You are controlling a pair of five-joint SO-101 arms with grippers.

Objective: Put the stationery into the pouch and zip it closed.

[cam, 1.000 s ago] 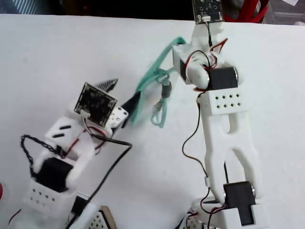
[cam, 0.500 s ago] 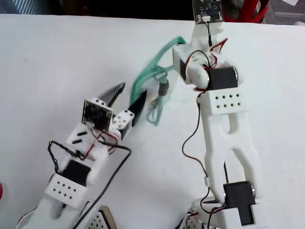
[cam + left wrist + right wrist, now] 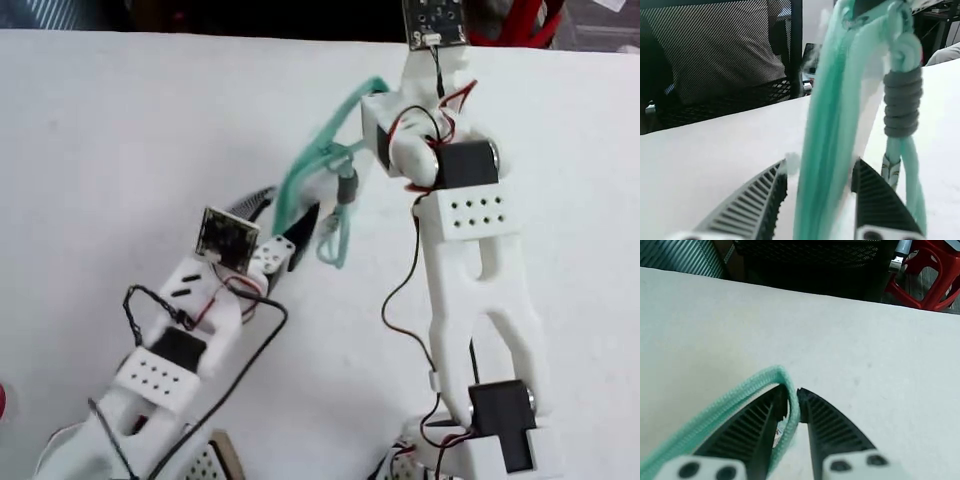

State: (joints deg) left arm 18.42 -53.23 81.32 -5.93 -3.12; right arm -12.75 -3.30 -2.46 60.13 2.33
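While the right gripper [image 3: 792,394] pinches the teal pouch [image 3: 830,135], the left gripper [image 3: 821,169] gapes around it.

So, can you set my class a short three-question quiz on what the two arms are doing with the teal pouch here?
1. True or false: the right arm's jaws are shut on an edge of the pouch.
2. Pick one. The left arm's jaws are:
A. shut on the pouch
B. open, with the pouch between them
C. open over bare table, far from the pouch
3. Fill the gap: the cord wrap hanging from the pouch is ____ in colour.

Key: 1 true; 2 B; 3 grey.
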